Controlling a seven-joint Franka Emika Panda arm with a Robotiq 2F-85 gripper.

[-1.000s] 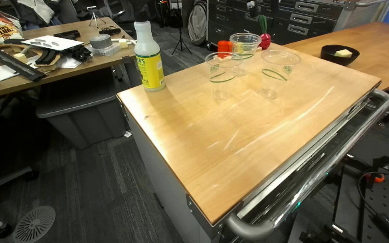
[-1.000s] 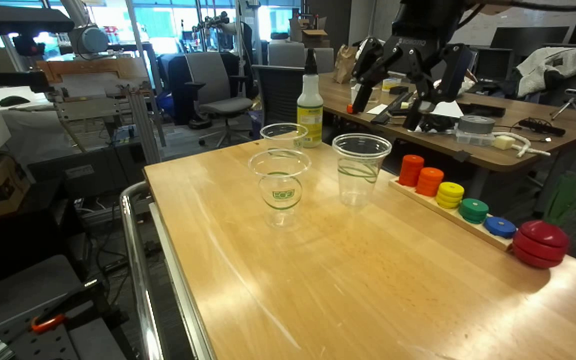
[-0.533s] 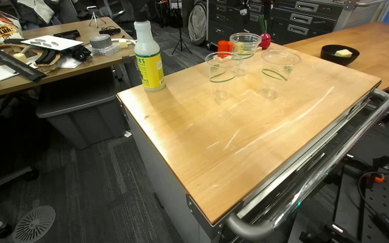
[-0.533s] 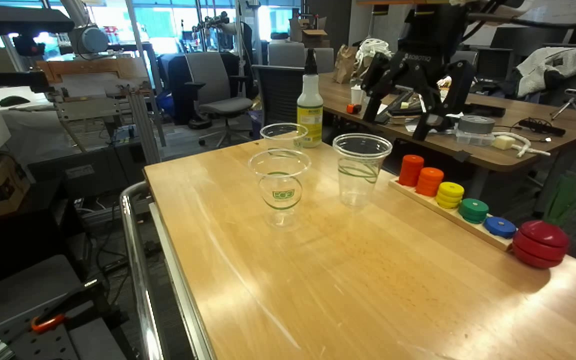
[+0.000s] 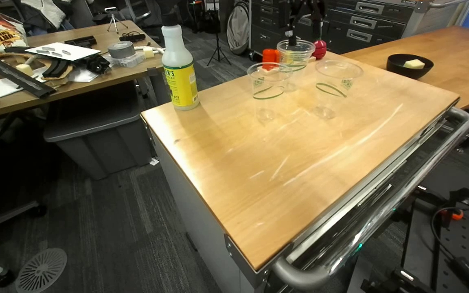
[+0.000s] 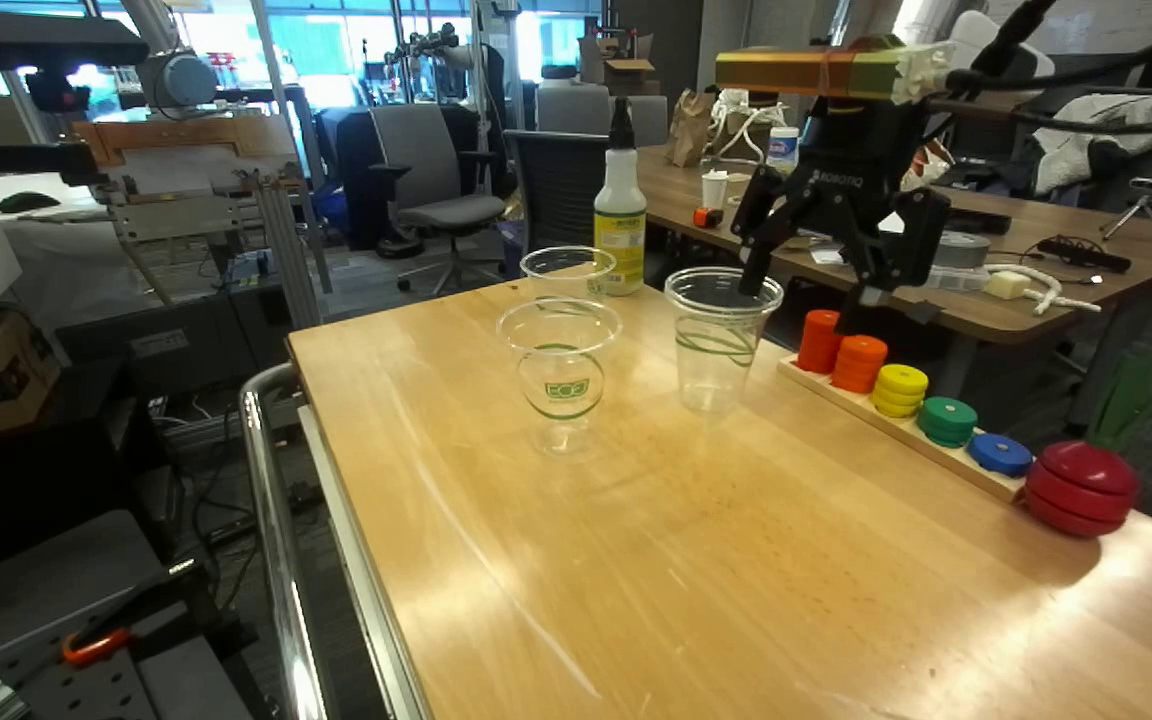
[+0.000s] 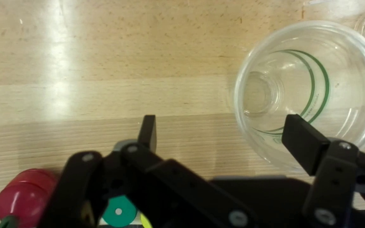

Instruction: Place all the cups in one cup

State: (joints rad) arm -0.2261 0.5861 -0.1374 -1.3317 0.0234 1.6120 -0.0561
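Three clear tumblers stand upright and apart on the wooden cart top. One cup [image 6: 714, 365] is nearest the coloured toy; it also shows in an exterior view [image 5: 293, 63] and in the wrist view [image 7: 344, 91]. A second cup [image 6: 566, 400] [image 5: 338, 87] stands nearer the handle. A third cup [image 6: 568, 265] [image 5: 270, 91] stands nearer the bottle. My gripper [image 6: 801, 303] is open and empty above the table beside the first cup. In the wrist view my gripper [image 7: 222, 136] has its right finger over that cup's mouth and its left finger over bare wood. I cannot tell whether the finger dips inside the rim.
A yellow-green spray bottle [image 6: 620, 230] [image 5: 181, 77] stands at a table corner. A wooden toy with coloured rings [image 6: 861, 362] and a red radish-like toy [image 6: 1081, 490] [image 7: 27, 196] line one edge. A metal handle [image 6: 281, 540] runs along the opposite edge.
My gripper has come down toward the table, to the level of the first cup's rim, and a little toward the coloured rings. It has stayed open. The cups have not moved.
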